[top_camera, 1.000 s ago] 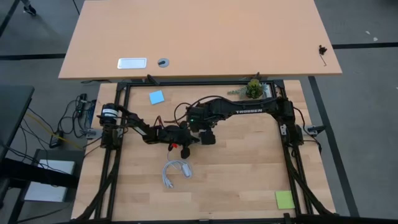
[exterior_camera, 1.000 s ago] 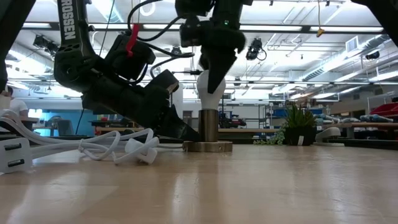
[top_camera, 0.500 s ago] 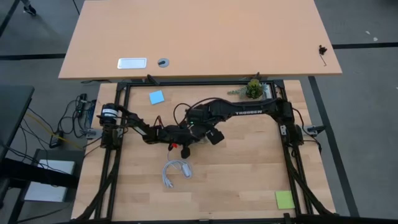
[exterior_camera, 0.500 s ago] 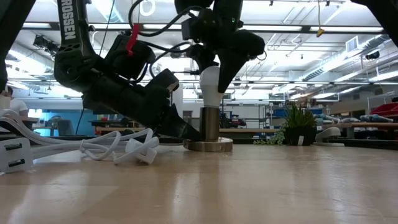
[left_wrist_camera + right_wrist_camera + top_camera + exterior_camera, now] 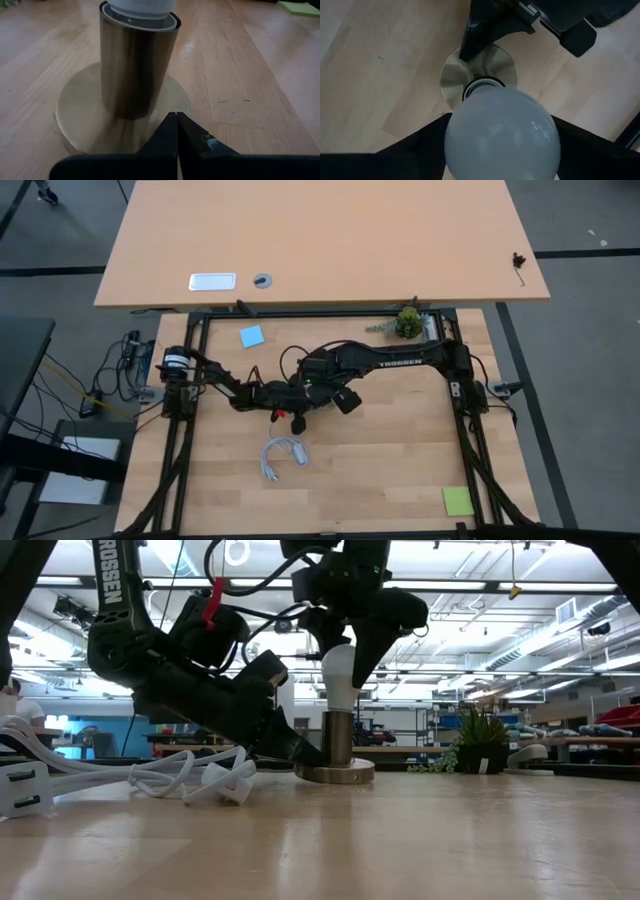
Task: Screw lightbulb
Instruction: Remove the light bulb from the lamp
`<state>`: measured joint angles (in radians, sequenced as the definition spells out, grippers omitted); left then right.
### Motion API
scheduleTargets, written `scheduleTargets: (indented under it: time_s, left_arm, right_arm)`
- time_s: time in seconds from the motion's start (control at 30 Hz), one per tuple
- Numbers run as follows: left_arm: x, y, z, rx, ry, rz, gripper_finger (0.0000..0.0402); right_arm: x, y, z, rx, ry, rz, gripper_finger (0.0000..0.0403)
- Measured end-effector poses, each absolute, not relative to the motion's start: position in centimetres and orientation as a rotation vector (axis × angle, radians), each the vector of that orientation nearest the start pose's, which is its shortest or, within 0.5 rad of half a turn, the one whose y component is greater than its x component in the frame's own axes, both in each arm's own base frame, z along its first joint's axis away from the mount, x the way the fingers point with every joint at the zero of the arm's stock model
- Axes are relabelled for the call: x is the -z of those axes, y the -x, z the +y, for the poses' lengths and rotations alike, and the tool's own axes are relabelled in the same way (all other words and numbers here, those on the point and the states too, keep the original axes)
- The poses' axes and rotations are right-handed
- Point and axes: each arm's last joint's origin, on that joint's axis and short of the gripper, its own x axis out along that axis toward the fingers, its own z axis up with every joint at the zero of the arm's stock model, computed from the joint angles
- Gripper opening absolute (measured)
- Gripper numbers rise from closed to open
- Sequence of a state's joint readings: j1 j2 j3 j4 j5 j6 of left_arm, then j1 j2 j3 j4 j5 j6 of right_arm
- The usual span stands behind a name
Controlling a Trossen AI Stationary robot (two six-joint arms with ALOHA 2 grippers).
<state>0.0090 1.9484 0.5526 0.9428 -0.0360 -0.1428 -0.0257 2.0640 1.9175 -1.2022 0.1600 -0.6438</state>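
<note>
- Step in hand: threading the lightbulb [image 5: 338,677] into the upright metal socket [image 5: 337,742]. The right tool [image 5: 345,640] grips the bulb's glass from above, its fingers closed against both sides of the globe.
- Keep the bulb's axis in line with the socket barrel while turning; a tilt would likely cross the threads. Apply only light downward pressure and a gentle grip, since the glass is fragile.
- The left tool [image 5: 176,131] has its fingers pressed together, tips resting on the socket's round base [image 5: 80,107] on its left side. It appears to pin the base so that it does not spin with the bulb; hold it there throughout.
- Bulb position: directly above the socket, neck already inside the barrel mouth, near the centre of the counter [image 5: 390,450]. How deep the threads have engaged cannot be told, as the screw base is hidden in the barrel.
- Relative to the right tool: the bulb sits between the fingers, globe filling the gap, socket directly beyond it.
- A white cord [image 5: 281,457] lies nearer on the counter, clear of both tools.
</note>
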Motion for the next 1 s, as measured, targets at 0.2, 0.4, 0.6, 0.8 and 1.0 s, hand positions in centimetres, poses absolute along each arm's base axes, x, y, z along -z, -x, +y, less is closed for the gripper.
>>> scheduleTargets:
  time_s: [0.2,0.4,0.6,0.8,1.0]
  left_arm:
    - [-7.5,-30.5,0.3,-0.07,0.135,0.462,0.0]
    - [-7.5,-30.5,0.3,-0.068,0.136,0.462,0.0]
    - [-7.5,-30.5,0.3,-0.069,0.136,0.462,0.0]
    - [-7.5,-30.5,0.3,-0.069,0.136,0.462,0.0]
    - [-7.5,-30.5,0.3,-0.07,0.135,0.462,0.0]
  right_arm:
    - [-26.9,-41.5,-1.7,-0.141,0.504,1.362,0.0321]
    - [-27.0,-41.6,-1.6,-0.051,0.375,1.347,0.0339]
    - [-27.9,-41.5,-1.6,0.053,0.237,1.348,0.0345]
    - [-29.0,-41.5,-2.8,0.146,-0.086,1.313,0.0345]
    - [-28.4,-41.4,-3.9,0.327,-0.425,1.299,0.035]
